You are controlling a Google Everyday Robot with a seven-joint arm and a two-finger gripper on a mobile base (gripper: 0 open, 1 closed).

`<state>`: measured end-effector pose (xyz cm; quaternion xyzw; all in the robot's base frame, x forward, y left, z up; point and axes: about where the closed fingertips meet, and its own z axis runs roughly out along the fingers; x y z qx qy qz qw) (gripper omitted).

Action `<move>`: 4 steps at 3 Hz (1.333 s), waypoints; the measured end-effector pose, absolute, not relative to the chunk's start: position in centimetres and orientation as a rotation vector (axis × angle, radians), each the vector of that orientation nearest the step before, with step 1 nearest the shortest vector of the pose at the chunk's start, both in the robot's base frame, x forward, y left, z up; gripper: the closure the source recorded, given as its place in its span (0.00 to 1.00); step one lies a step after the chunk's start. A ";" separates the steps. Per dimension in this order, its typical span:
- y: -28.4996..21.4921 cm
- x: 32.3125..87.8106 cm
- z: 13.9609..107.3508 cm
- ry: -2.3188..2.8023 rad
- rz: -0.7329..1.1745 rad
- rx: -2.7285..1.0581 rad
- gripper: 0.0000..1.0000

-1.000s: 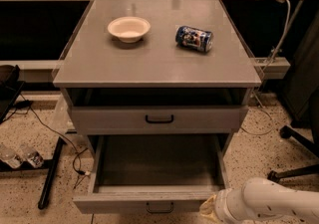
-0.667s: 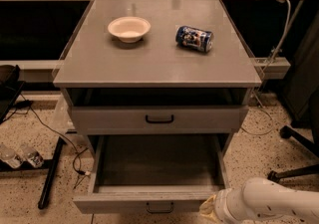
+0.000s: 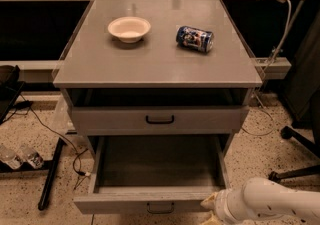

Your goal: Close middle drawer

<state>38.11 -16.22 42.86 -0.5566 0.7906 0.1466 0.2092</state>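
Note:
The middle drawer (image 3: pixel 150 198) is pulled far out of the grey cabinet, showing its plain grey box interior (image 3: pixel 157 164). Its small black handle (image 3: pixel 160 208) is at the bottom edge of the view. The upper drawer (image 3: pixel 160 119) above it stands slightly out, with a dark gap under the cabinet top. My gripper (image 3: pixel 210 205), on the end of a white arm (image 3: pixel 270 203), is at the right end of the middle drawer's front, touching or very close to it. The lowest drawer is out of view.
A white bowl (image 3: pixel 129 29) and a blue can (image 3: pixel 194 38) lying on its side rest on the cabinet top (image 3: pixel 155 64). On the floor are plastic bottles (image 3: pixel 20 156), a black pole (image 3: pixel 50 174) and cables at left, and a chair base (image 3: pixel 295 169) at right.

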 end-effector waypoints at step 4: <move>-14.2 49.7 42.7 2.064 0.417 -1.540 0.66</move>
